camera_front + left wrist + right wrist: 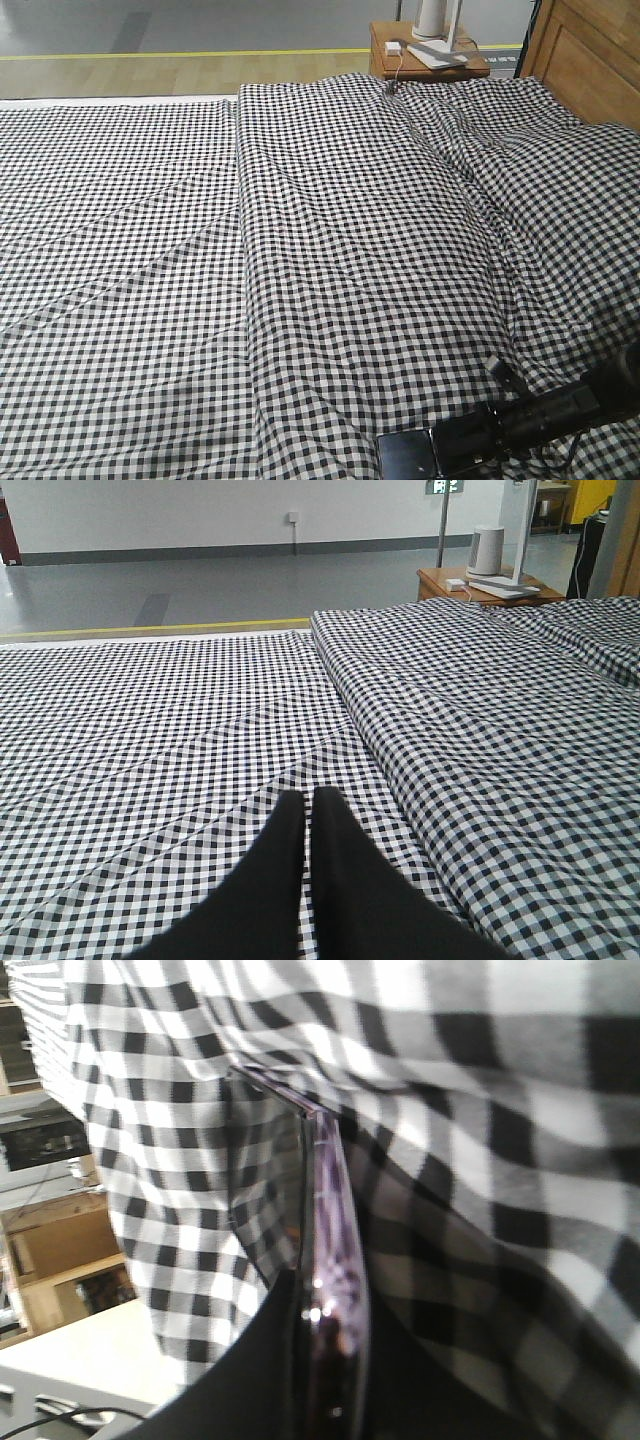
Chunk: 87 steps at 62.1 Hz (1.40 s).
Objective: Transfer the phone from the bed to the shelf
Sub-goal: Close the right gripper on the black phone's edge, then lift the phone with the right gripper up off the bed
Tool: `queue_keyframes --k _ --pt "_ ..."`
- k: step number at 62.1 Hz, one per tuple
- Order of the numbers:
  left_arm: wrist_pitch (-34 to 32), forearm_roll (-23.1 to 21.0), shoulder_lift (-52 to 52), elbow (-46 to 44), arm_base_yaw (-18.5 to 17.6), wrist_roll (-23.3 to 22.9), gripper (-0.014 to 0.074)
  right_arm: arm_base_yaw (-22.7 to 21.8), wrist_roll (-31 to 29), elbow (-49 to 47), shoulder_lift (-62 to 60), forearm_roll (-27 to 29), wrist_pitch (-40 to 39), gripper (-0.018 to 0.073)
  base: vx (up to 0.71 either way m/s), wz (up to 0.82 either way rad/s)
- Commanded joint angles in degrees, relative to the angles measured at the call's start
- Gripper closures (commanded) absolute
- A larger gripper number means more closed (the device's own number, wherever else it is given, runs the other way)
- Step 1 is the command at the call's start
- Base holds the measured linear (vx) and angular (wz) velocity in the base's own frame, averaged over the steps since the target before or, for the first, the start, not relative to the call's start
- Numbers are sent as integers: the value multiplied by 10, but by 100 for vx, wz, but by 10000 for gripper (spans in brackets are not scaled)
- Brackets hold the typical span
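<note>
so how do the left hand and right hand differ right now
The left hand is shut on nothing, closed tight; the right hand is shut on the phone, clamping its two faces. The left hand is above the flatter part of the bed; the right hand is over the raised part. Both are black.

On my front camera the bed (350,250) fills nearly the whole view, covered in black-and-white checked cloth. Its left part lies flat with faint creases. From the middle rightward a thicker layer stands raised, its edge running front to back. The cloth bunches into folds toward the brown headboard (585,60). A black phone (405,455) shows at the near edge, low against the cloth; I can't tell whether it rests there.
</note>
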Motion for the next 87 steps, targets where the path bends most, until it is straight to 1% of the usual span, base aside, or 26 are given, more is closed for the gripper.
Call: queue_keyframes --k 1,21,35,43,59,74,87 --pt "-42 -5 -3 1 -2 -2 596 2 -10 -2 -32 8 77 569 0 0" --pt "-42 -5 -3 1 -2 -2 596 2 -13 0 -52 7 133 564 0 0" --pt "-42 -5 -3 1 -2 -2 596 0 -8 0 -102 -11 135 564 0 0" --pt "-42 -5 -3 1 -2 -2 596 -11 -2 0 -135 -11 135 564 0 0" --pt "-42 -5 -3 1 -2 -2 596 -42 28 12 -223 -13 135 564 0 0" --pt "-42 -5 -3 1 -2 -2 596 -44 -2 83 -342 2 135 564 0 0" --pt "-42 -5 -3 1 -2 -2 596 -43 -7 147 -452 56 135 564 0 0"
